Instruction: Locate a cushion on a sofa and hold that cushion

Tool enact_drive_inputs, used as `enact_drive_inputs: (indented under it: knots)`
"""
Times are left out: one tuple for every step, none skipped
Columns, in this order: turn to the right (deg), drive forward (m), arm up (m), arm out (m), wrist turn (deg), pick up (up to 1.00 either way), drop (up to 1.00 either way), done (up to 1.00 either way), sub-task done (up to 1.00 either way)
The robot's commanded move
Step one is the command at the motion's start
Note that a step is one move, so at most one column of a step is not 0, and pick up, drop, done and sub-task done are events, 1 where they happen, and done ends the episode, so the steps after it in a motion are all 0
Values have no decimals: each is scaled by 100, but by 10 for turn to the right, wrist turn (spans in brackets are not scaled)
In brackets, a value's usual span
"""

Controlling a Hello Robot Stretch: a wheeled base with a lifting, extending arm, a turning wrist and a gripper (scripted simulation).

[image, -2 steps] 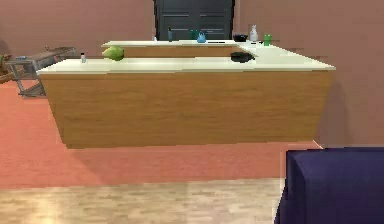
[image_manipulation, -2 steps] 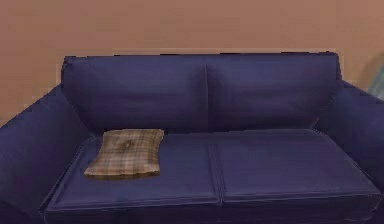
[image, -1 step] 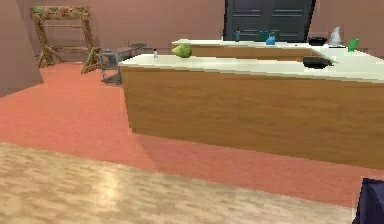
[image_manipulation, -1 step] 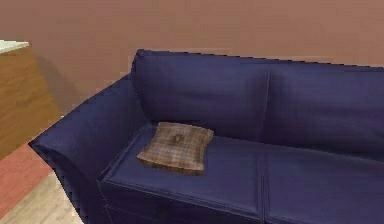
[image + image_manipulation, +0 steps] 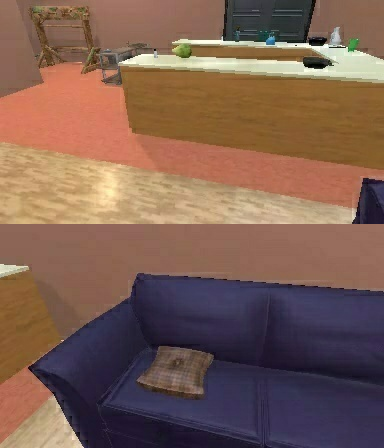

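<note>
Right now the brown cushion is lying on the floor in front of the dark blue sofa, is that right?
Not on the floor. The arm side view shows the brown cushion lying on the seat of the dark blue sofa, toward the seat's end at that view's left.

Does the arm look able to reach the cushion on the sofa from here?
Probably yes: the cushion lies on the sofa seat on the arm's side, with nothing on it or in front.

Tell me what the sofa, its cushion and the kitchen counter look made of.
Dark blue sofa: likely leather or vinyl, smooth with sheen. Brown square cushion: woven fabric, faint plaid pattern, matte. Long counter: wood-grain front, pale smooth top, possibly laminate.
</note>
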Motion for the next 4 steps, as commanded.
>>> enact_drive_inputs:
  knots:
    - [0,0,18,0,0,0,0,0,0]
    - [0,0,0,42,0,0,0,0,0]
    - [0,0,0,0,450,0,0,0,0]
    - [0,0,0,0,450,0,0,0,0]
